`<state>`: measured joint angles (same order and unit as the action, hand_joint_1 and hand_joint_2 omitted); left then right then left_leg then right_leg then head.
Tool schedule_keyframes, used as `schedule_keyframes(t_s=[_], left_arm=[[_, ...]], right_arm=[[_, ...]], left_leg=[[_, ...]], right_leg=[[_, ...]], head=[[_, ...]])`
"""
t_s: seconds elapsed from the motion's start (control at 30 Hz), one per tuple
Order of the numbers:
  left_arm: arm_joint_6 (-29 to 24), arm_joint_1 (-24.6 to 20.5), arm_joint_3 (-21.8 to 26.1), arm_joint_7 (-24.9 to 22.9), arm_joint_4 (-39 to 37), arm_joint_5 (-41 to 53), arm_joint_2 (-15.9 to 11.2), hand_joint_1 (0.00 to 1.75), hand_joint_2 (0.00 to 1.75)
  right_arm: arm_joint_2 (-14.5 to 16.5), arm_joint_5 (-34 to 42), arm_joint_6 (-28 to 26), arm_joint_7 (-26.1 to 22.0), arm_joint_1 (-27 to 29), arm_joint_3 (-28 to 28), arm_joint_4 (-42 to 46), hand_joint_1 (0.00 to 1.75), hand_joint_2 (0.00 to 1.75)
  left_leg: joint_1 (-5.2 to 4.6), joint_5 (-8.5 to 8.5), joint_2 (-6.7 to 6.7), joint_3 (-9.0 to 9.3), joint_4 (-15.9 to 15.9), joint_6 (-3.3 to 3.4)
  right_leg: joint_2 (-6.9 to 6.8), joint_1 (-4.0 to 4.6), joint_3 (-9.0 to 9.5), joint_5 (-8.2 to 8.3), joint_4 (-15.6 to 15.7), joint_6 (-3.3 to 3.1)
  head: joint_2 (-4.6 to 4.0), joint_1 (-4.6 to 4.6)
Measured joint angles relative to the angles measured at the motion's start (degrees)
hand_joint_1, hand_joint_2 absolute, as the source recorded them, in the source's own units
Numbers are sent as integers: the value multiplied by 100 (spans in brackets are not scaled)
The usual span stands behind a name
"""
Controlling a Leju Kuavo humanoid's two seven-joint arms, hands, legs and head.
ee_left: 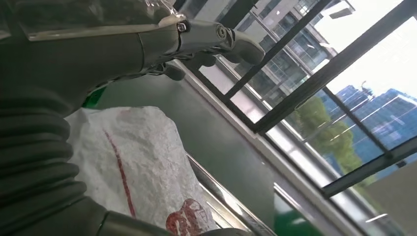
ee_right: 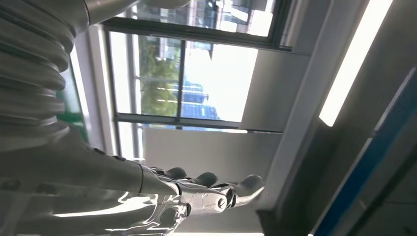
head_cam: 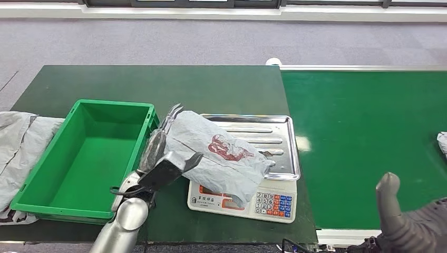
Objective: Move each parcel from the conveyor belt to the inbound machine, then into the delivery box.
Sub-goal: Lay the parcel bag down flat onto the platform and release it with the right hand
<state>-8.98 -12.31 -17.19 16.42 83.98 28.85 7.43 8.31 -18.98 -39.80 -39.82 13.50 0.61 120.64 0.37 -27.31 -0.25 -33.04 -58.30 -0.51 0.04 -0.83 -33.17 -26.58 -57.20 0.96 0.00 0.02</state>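
We had our open left hand at the edge of the grey parcel on the scale; the green box beside it came next, our right hand being open and empty.

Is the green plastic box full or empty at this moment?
Empty. The green plastic box shows only its bare green floor, and the grey plastic parcel lies on the scale.

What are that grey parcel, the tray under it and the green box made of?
The grey parcel looks like thin plastic film: matt, creased, crumpling softly. The tray seems to be stainless steel: bright, reflective, with pressed ridges. The green box looks like moulded hard plastic: smooth, slightly glossy walls with a thick rim.
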Motion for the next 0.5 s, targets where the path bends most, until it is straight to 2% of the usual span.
schedule_keyframes(t_s=[0.1,0.2,0.4,0.5], left_arm=[[204,-478,-209,-580,-373,786,37,0,175],[442,-973,-450,-1093,-946,1659,188,0,175],[771,-1597,-782,-1478,-1826,2326,464,0,175],[953,-1839,-962,-1646,-2301,2675,574,0,175]], right_arm=[[11,38,0,-4,-46,-69,-252,0,175],[13,-32,1,-9,-163,-156,-503,0,175],[13,-66,2,-9,-279,-254,-826,0,175],[14,-341,2,-10,-293,-300,-928,0,175]], left_leg=[[0,3,-1,1,-1,1],[-1,6,-3,1,-1,3],[-2,5,-1,0,-2,2],[-2,5,-2,-2,-1,2]], right_leg=[[0,0,0,4,0,-1],[-2,-1,3,6,0,1],[2,-2,0,7,0,2],[0,-1,-2,7,0,2]], head=[[0,0],[0,0],[0,0],[0,0]])
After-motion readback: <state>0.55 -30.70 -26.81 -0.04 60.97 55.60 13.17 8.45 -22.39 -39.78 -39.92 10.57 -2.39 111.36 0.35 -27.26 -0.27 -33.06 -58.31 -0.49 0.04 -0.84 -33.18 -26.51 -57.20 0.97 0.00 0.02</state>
